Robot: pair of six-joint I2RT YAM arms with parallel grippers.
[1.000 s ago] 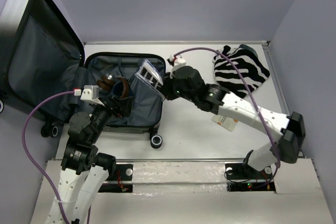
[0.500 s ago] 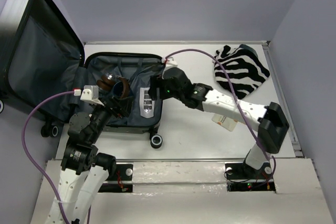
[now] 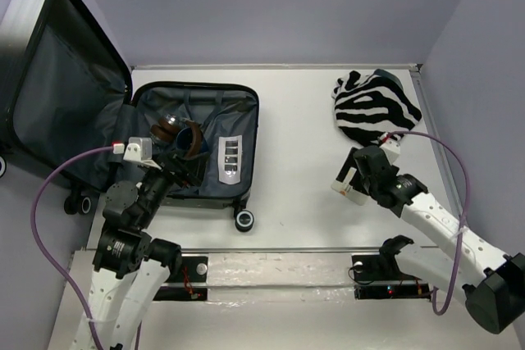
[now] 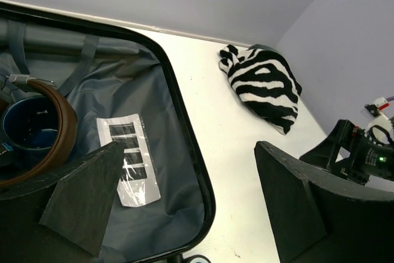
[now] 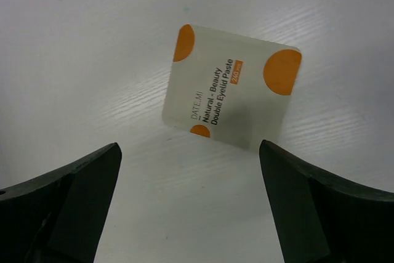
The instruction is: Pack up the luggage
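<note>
The luggage [image 3: 246,120] lies open at the left, its lid [image 3: 66,96] leaning back. On its grey lining [image 4: 166,207] are a clear packet with black rectangles [image 3: 228,160], a pair of brown headphones [image 3: 193,138] and a blue cup [image 4: 28,129]. My left gripper [image 3: 184,171] hangs open over the luggage's front part, holding nothing. My right gripper [image 5: 188,146] is open just above the table, right of the luggage. A small white packet with orange dots [image 5: 231,93] lies flat just beyond its fingertips.
A zebra-striped cloth [image 3: 376,108] is bunched at the back right, near the wall. The luggage's caster wheel [image 3: 244,220] sticks out at its front right corner. White table [image 3: 295,145] lies between the luggage and the right arm.
My right gripper opened and left the clear packet in the luggage. That arm then swung back right, over the small orange-dotted packet. The left arm has barely moved.
</note>
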